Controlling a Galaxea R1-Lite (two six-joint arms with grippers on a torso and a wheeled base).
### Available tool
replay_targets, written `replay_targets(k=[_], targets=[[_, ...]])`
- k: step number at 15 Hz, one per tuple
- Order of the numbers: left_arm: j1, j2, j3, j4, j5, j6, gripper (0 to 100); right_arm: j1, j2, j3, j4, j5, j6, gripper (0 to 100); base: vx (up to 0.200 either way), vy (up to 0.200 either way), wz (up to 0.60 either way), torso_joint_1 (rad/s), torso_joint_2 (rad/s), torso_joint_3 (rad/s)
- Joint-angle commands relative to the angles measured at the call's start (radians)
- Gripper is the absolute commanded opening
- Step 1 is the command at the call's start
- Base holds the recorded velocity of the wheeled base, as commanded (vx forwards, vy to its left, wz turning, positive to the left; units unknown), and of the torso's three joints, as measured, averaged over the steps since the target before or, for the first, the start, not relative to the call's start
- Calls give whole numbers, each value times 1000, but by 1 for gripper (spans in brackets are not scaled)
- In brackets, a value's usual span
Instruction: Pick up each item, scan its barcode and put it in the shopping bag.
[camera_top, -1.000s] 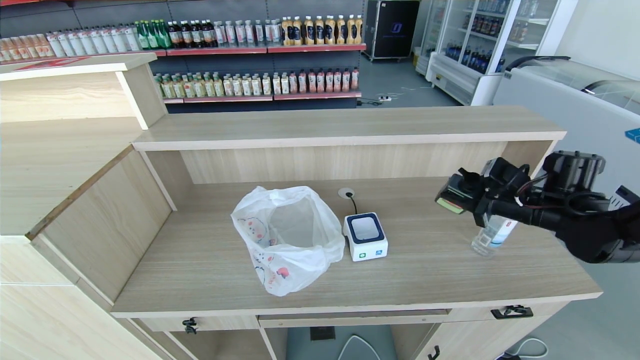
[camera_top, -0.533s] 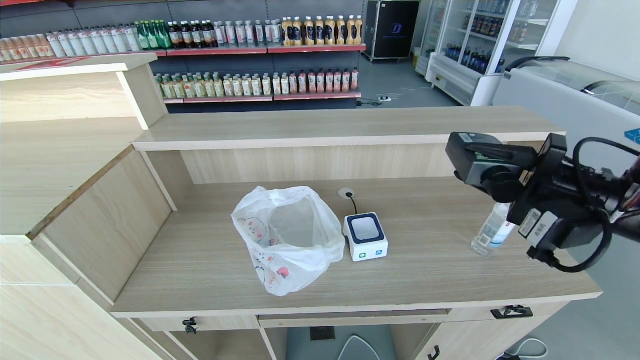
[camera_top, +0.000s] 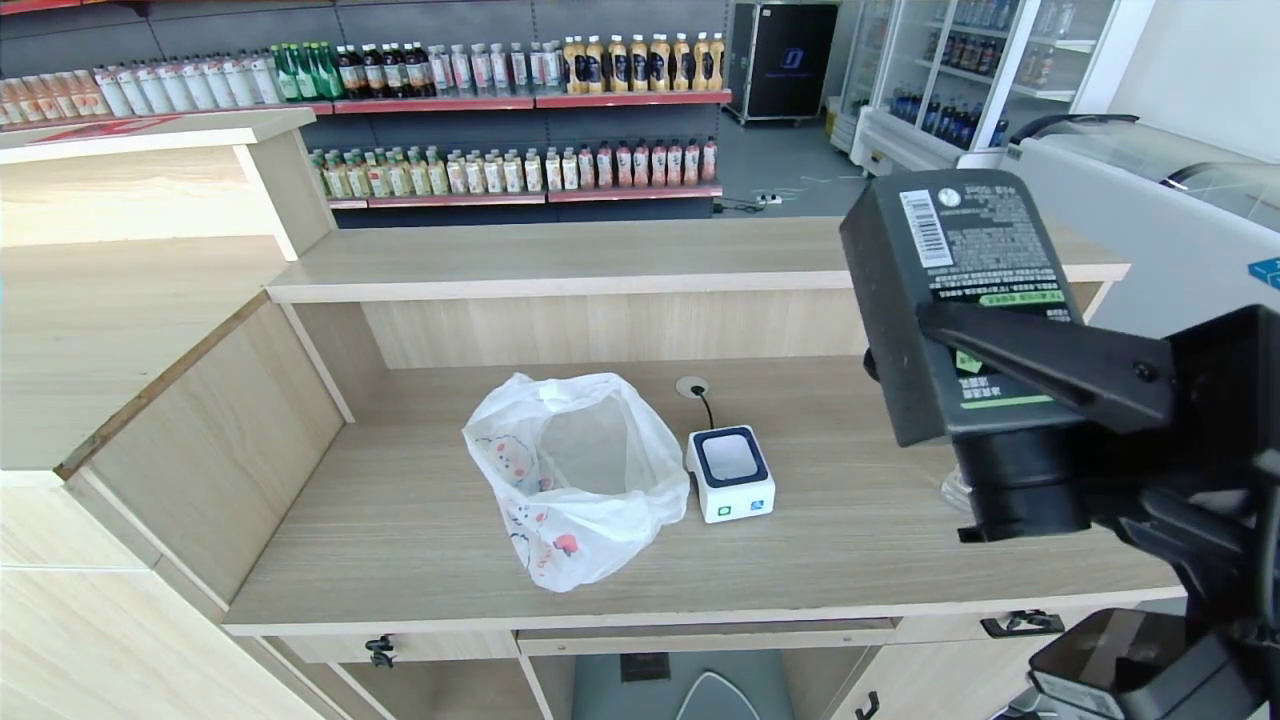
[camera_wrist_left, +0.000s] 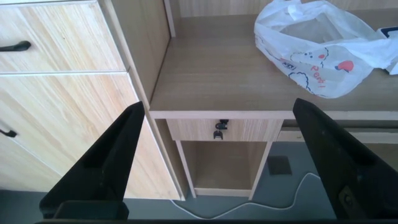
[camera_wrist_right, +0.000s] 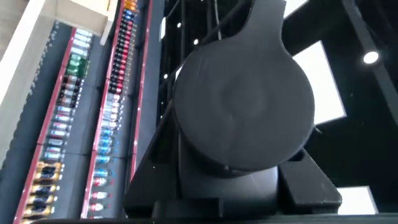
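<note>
Shopping bag (camera_top: 575, 480) on wooden counter (camera_top: 850, 540), drink shelves (camera_top: 520, 100) behind

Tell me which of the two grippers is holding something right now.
The right gripper: it clamps a black pump bottle with a barcode label, held up in the air. The left gripper is open and empty.

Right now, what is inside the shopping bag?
The shopping bag stands open and no item shows inside. Its crumpled front wall covers the bottom, which I cannot see.
</note>
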Motion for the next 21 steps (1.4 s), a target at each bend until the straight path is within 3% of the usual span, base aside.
replay_targets(k=[1, 6, 8, 21], targets=[[0, 0, 0, 0, 0, 0, 100, 121, 34, 14, 2, -7, -75, 0, 0, 0, 0, 0, 0, 0], [0, 0, 0, 0, 0, 0, 100, 234, 6, 26, 202, -22, -252, 0, 0, 0, 0, 0, 0, 0], [0, 0, 0, 0, 0, 0, 100, 282, 17, 8, 211, -25, -269, 0, 0, 0, 0, 0, 0, 0], [0, 0, 0, 0, 0, 0, 100, 300, -55, 15, 213, -54, -242, 0, 0, 0, 0, 0, 0, 0]])
